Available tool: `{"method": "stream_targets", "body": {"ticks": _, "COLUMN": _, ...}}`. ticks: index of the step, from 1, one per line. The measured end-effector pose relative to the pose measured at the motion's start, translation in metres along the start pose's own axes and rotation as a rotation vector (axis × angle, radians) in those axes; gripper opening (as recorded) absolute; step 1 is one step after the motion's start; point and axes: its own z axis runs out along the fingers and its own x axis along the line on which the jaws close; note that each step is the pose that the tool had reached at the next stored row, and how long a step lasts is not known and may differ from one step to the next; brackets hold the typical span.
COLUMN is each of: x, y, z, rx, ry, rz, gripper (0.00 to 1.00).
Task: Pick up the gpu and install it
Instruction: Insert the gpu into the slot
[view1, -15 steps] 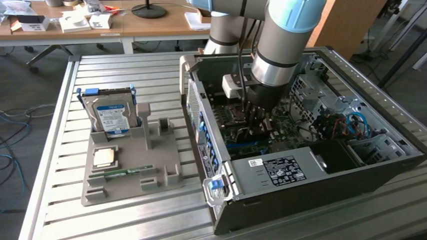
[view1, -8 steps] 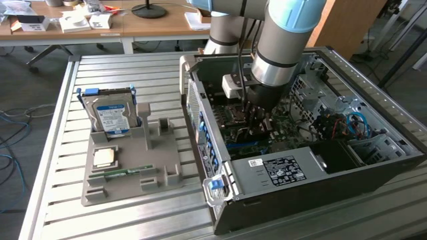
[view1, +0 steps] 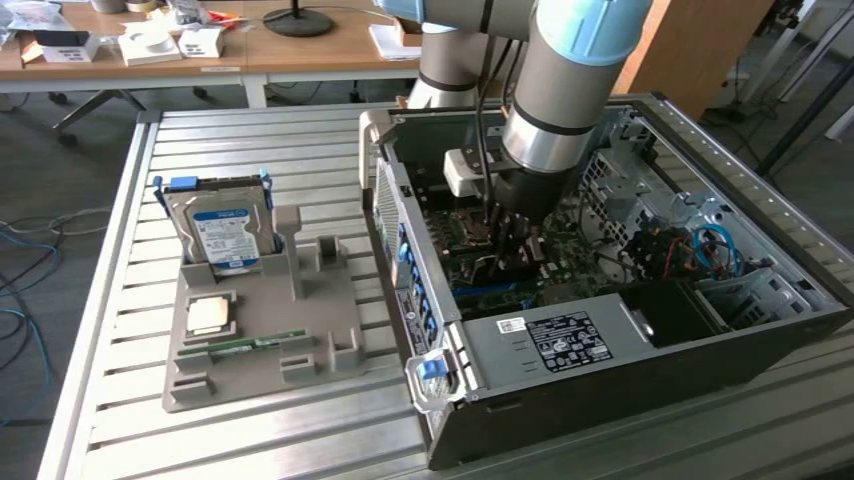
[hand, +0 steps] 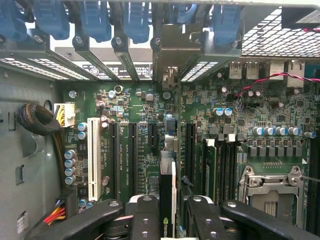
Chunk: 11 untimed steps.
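My gripper (view1: 515, 238) is deep inside the open computer case (view1: 400, 215), shut on the gpu (hand: 167, 187). In the wrist view the card is edge-on, a thin black strip with a green logo, clamped between the two black fingers (hand: 145, 217). It runs along a black expansion slot on the green motherboard (hand: 240, 125). Its metal bracket end (hand: 172, 55) reaches the rear slot openings under the blue latches (hand: 135, 20). I cannot tell whether the card's edge sits in the slot.
Left of the case, a grey holder (view1: 314, 330) carries a silver hard drive (view1: 224, 235), a green memory stick (view1: 240, 346) and a small tan chip (view1: 207, 317). Power supply (view1: 561, 340) fills the case's near end. A white slot (hand: 93, 157), cable bundle (hand: 37, 120) and CPU socket (hand: 272, 192) flank the card.
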Motion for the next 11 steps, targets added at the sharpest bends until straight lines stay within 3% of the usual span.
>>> {"method": "stream_targets", "body": {"ticks": 11, "x": 0.0000, "y": 0.0001, "z": 0.0001, "rx": 0.0000, "ry": 0.0000, "rz": 0.000, "gripper": 0.27}}
